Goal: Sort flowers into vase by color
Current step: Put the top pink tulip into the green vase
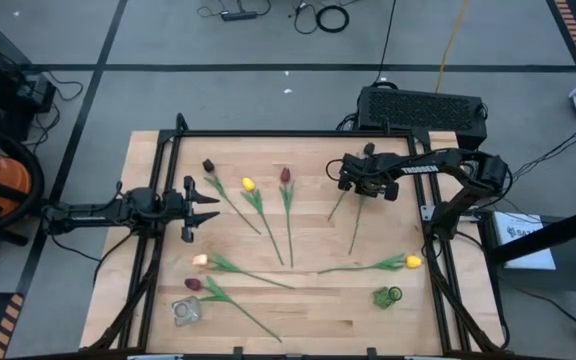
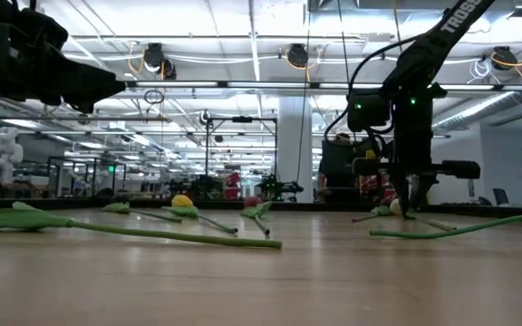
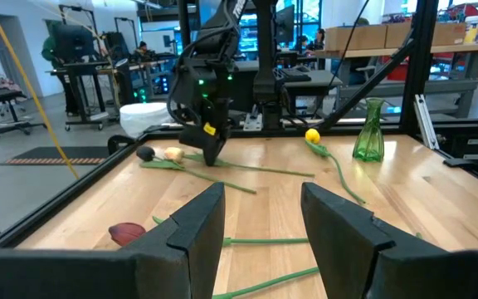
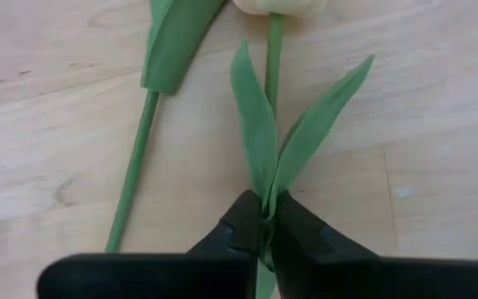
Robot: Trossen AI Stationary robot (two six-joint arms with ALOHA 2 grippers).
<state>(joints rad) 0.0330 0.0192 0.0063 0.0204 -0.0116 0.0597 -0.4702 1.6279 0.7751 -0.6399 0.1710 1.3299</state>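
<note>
My right gripper (image 1: 360,188) stands low over the far right part of the table, shut on a pale peach tulip (image 4: 274,33). A dark-headed tulip's stem (image 4: 135,166) lies beside it. My left gripper (image 1: 208,208) hovers open at the left edge, holding nothing. Loose tulips lie flat on the wood: dark maroon (image 1: 208,165), yellow (image 1: 248,184), red (image 1: 285,175), pale (image 1: 200,260), maroon (image 1: 193,284) and yellow (image 1: 413,261). A clear vase (image 1: 186,311) and a green vase (image 1: 388,296) stand near the near edge. My right gripper pinches the peach tulip's stem between its two fingers, just where the two leaves branch off (image 4: 265,208). The fingers come from above, pointing down, and close across the stem. The tulip lies flat on the table, its head (image 4: 276,5) pointing away from the fingers.
A black frame rail (image 1: 298,134) runs around the table. The green vase (image 3: 369,133) stands upright near the right rail. A maroon tulip's stem lies between the two vases. A black box (image 1: 423,108) sits beyond the far edge.
</note>
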